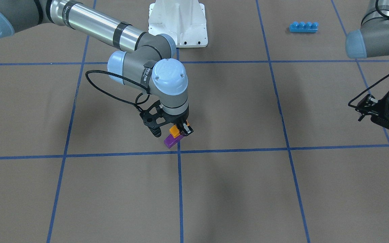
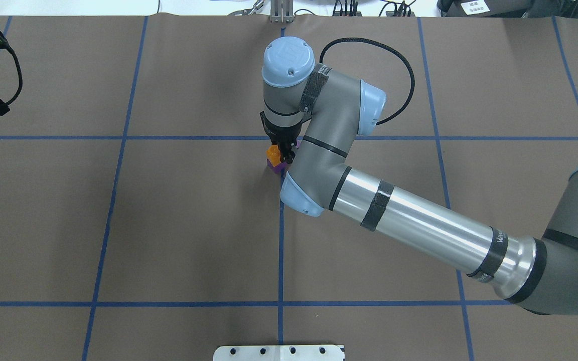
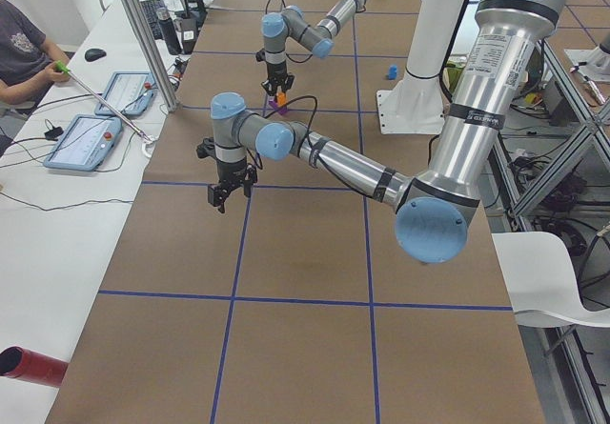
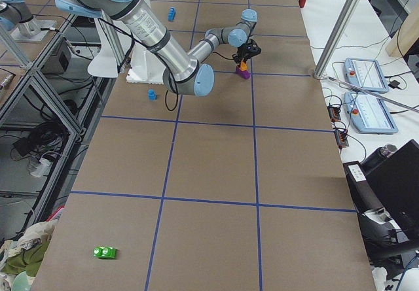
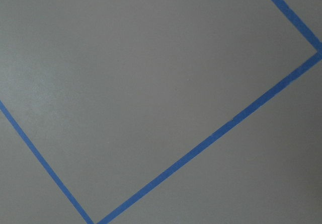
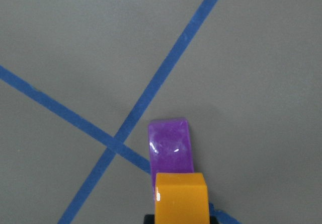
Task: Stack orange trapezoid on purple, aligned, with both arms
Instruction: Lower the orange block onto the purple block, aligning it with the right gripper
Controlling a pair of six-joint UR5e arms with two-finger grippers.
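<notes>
My right gripper (image 1: 182, 131) is shut on the orange trapezoid (image 1: 173, 129) near the table's middle. It holds it on or just over the rear end of the purple block (image 1: 171, 140), which lies on the brown paper by a blue tape crossing. In the right wrist view the orange trapezoid (image 6: 180, 199) covers the near end of the purple block (image 6: 170, 147), whose far end sticks out. I cannot tell whether the two touch. My left gripper (image 1: 363, 108) hangs empty at the table's side, away from the blocks, jaws apart.
A blue four-stud brick (image 1: 303, 27) lies near the robot's base mount (image 1: 177, 23). A small blue block (image 4: 151, 95) and a green block (image 4: 105, 252) lie on the right arm's side. An operator (image 3: 19, 48) sits at the side bench with tablets.
</notes>
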